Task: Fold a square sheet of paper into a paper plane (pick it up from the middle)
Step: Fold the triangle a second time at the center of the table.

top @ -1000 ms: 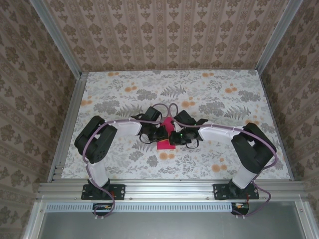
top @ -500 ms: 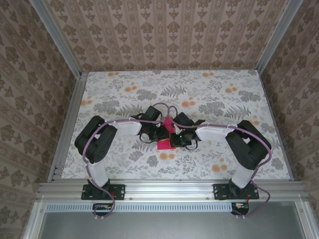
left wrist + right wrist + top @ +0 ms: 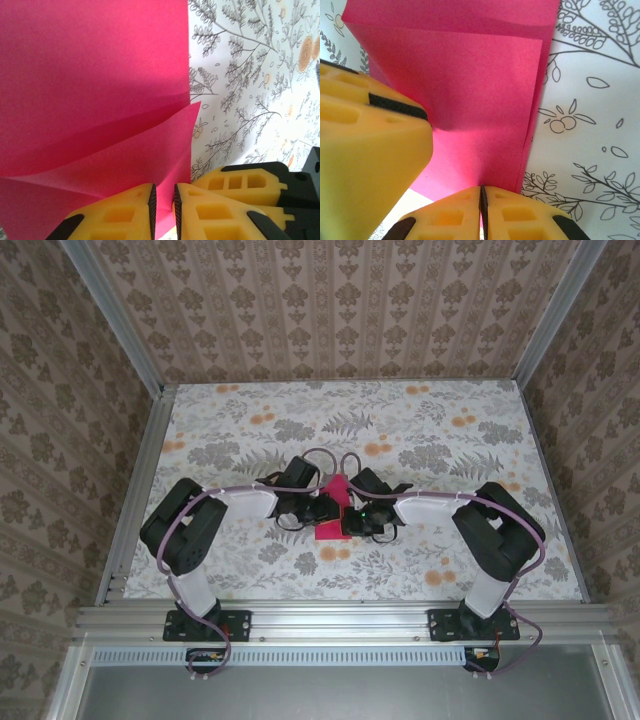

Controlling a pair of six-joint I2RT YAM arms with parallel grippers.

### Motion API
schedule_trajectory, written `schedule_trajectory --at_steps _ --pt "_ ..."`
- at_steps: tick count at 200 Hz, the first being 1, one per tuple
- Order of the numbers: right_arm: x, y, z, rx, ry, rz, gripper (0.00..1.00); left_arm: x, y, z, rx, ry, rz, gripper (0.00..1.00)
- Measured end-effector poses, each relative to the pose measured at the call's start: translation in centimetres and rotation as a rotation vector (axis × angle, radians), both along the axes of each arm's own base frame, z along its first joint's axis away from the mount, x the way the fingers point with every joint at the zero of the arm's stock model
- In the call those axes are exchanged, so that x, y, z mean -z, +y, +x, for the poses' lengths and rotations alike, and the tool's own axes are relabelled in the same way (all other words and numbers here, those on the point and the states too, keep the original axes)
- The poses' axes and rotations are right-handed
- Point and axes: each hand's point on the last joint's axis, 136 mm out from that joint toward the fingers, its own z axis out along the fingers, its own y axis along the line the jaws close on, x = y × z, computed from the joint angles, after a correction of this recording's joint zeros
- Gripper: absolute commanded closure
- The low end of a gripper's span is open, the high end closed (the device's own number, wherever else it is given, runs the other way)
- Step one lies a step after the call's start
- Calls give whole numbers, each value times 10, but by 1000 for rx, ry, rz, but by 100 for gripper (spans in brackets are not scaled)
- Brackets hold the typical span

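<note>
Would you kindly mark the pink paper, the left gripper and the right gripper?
pink paper [image 3: 90, 65], left wrist view, upper flat layer
left gripper [image 3: 164, 192], left wrist view, between fingertips
right gripper [image 3: 481, 191], right wrist view, between fingertips

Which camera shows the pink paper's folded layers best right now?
Left wrist: the pink paper is close, its overlapping layers plain. Right wrist: partly behind a yellow finger. Top external: a small distant patch.

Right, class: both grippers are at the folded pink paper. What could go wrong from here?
The right gripper pinches the folded sheet near its edge; a tug might tear it or slip off.
The layers' edges sit staggered, so a crease could set crooked.
The left gripper is crowded close; the two may collide.
</note>
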Motion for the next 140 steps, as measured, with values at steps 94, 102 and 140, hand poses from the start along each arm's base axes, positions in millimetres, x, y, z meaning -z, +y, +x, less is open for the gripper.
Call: schedule_trajectory --at_steps 94,102,140 --pt "0 0 0 32 11 10 88 12 4 1 -8 22 46 84" --pt "0 0 0 32 11 10 88 13 4 2 -9 24 55 84" --pt "1 -1 -1 32 5 12 88 14 7 9 -11 15 73 84"
